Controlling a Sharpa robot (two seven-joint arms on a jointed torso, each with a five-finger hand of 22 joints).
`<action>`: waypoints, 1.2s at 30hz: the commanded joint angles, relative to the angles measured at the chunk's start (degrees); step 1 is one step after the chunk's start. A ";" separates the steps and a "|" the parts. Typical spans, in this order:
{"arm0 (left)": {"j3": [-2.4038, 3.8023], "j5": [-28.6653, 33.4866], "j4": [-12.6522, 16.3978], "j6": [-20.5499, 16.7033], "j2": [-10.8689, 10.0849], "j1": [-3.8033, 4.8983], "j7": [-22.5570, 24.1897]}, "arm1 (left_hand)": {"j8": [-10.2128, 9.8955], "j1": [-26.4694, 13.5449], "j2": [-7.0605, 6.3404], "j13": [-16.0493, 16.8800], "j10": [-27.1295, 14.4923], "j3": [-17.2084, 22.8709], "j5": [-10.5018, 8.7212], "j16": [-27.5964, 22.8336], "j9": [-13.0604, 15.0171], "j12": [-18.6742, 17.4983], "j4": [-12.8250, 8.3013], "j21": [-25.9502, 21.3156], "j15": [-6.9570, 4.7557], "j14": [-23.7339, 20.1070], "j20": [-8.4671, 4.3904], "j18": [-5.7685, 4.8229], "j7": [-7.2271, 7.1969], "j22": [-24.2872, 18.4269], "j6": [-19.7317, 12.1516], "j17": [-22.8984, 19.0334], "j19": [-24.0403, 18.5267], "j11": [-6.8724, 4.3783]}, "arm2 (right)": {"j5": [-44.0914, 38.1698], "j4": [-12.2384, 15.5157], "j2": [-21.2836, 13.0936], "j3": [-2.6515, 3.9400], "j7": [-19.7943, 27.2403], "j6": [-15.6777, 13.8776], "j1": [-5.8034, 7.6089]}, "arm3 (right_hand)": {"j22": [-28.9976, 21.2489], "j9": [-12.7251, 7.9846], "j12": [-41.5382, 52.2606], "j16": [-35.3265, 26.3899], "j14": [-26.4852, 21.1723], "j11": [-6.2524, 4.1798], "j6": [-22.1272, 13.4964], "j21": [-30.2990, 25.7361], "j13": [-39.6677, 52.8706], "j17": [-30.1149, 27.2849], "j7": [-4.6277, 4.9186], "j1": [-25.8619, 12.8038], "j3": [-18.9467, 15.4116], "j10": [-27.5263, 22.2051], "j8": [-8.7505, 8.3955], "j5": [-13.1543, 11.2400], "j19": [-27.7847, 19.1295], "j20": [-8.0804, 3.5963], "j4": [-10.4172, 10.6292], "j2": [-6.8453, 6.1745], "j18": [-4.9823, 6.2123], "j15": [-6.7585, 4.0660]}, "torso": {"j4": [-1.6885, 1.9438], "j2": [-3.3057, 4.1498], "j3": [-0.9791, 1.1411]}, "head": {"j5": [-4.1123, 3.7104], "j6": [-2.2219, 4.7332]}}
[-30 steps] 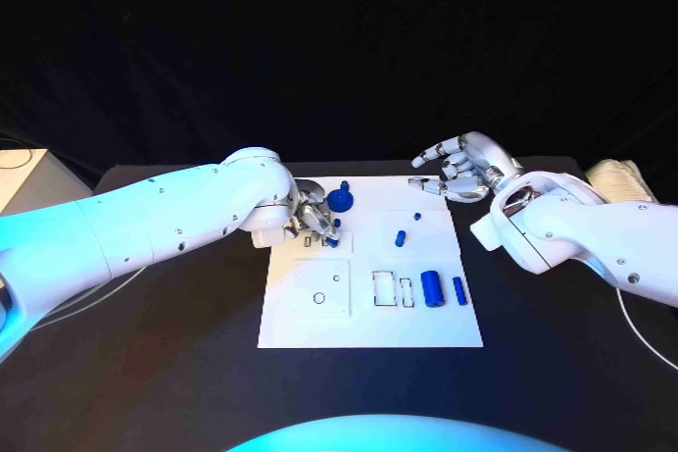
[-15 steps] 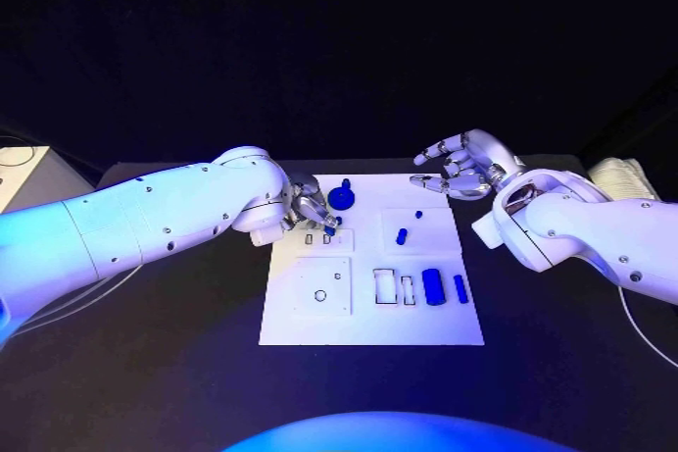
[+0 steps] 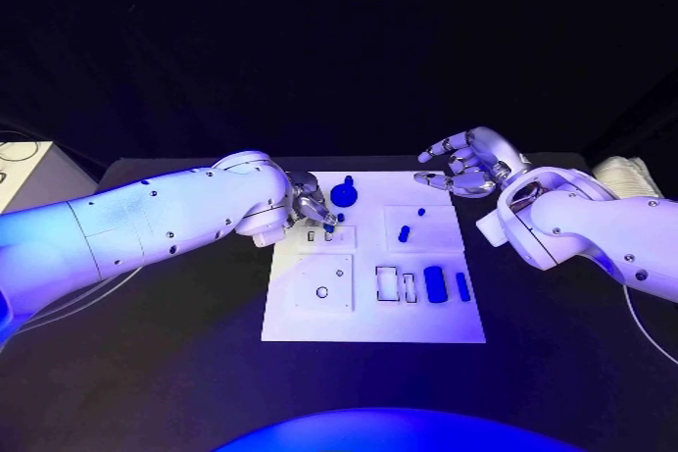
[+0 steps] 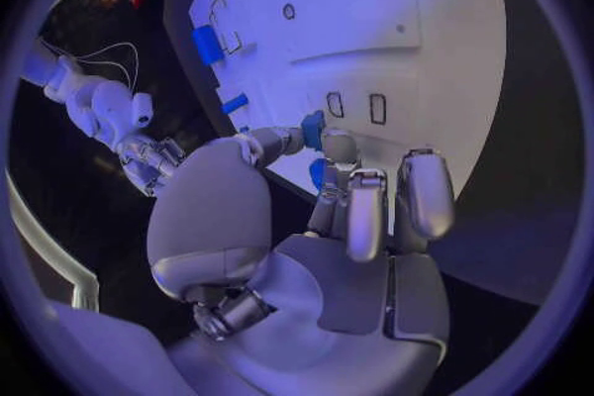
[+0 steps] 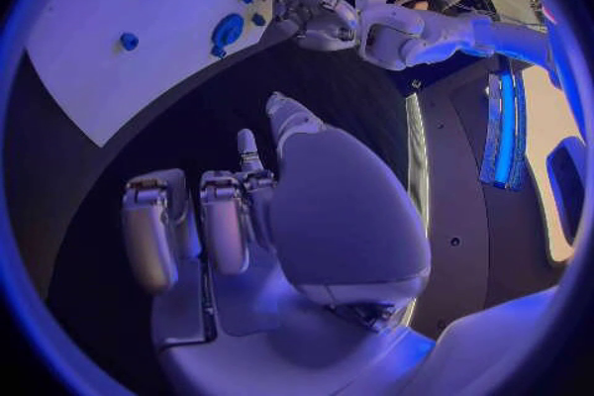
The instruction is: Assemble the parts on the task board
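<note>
My left robot hand (image 3: 314, 211) is hovering over the far left corner of the task board (image 3: 370, 325), pinching a small blue part (image 4: 313, 129) between thumb and fingertip, right above the two little rectangular slots (image 4: 355, 106) in the task board. My right robot hand (image 3: 469, 168) is hanging over the black tabletop (image 3: 169, 364) just past the task board's far right corner, holding nothing, its fingers curling loosely apart. The task board is lying in the middle of the tabletop. On it a round blue knob part (image 3: 346, 192) is sitting near the far edge, two small blue parts (image 3: 405, 233) are lying right of centre, and two blue bars (image 3: 435, 285) are lying side by side toward the task board's right edge
</note>
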 commanded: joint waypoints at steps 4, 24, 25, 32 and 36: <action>-0.65 -2.33 -0.27 -2.44 0.40 -0.43 0.10 | 0.15 -0.07 0.77 0.24 0.78 11.46 0.88 0.40 5.59 0.38 -11.87 0.40 -0.64 5.08 -0.13 -0.89 -0.20 0.57 0.68 12.54 0.82 -0.09 | -0.03 -0.07 -0.02 0.02 0.14 0.88 -0.05 | 15.05 -0.06 -0.15 -0.26 5.45 0.23 0.19 0.22 11.45 13.03 -0.07 -0.38 0.25 2.17 0.14 0.34 5.98 0.05 0.12 0.11 -0.81 0.34 | 0.05 0.08 -0.09 | 0.21 -0.21; -0.95 -3.42 0.95 -2.35 -0.19 -1.21 0.01 | 0.13 -0.20 0.72 0.47 1.10 11.52 1.32 0.50 5.66 0.51 -11.99 0.55 -0.73 5.21 -0.22 -0.96 -0.29 0.93 0.91 12.86 1.13 -0.17 | -0.01 -0.12 -0.01 0.02 0.11 1.34 -0.09 | 15.03 -0.08 -0.16 -0.27 5.45 0.24 0.19 0.19 11.44 13.00 -0.07 -0.52 0.28 2.16 0.14 0.30 5.97 0.05 0.17 0.11 -0.80 0.34 | -0.10 0.15 -0.01 | 0.17 -0.41; -0.95 -3.51 1.10 -2.22 -0.26 -1.23 0.00 | 0.13 -0.20 0.72 0.47 1.10 11.52 1.32 0.50 5.66 0.51 -11.99 0.55 -0.73 5.21 -0.22 -0.96 -0.29 0.93 0.91 12.86 1.13 -0.17 | -0.01 -0.13 -0.02 0.02 0.10 1.37 -0.09 | 15.03 -0.08 -0.16 -0.27 5.45 0.24 0.19 0.19 11.44 13.00 -0.07 -0.52 0.28 2.16 0.14 0.30 5.97 0.05 0.17 0.11 -0.80 0.34 | -0.10 0.15 0.00 | 0.17 -0.43; -0.96 -4.05 1.97 -1.51 -0.84 -1.34 -0.07 | 0.13 -0.21 0.72 0.36 1.08 11.54 1.38 0.52 5.67 0.45 -12.02 0.59 -0.75 5.23 -0.24 -0.99 -0.31 1.04 0.95 12.89 1.22 -0.19 | -0.01 -0.18 -0.02 0.02 0.02 1.61 -0.11 | 15.03 -0.08 -0.16 -0.27 5.45 0.24 0.19 0.19 11.44 13.00 -0.07 -0.52 0.28 2.16 0.14 0.30 5.97 0.05 0.17 0.11 -0.80 0.34 | -0.14 0.16 0.02 | 0.23 -0.59; -0.97 -4.53 2.37 -1.34 -1.21 -1.40 -0.14 | 0.13 -0.21 0.71 0.39 1.12 11.56 1.43 0.53 5.68 0.46 -12.06 0.57 -0.76 5.24 -0.25 -0.97 -0.32 0.97 0.98 12.94 1.17 -0.21 | -0.02 -0.23 -0.01 0.02 -0.04 1.77 -0.13 | 15.03 -0.11 -0.15 -0.27 5.45 0.24 0.20 0.19 11.45 13.00 -0.07 -0.66 0.30 2.17 0.15 0.26 5.97 0.05 0.22 0.11 -0.80 0.34 | -0.05 0.15 0.04 | 0.19 -0.62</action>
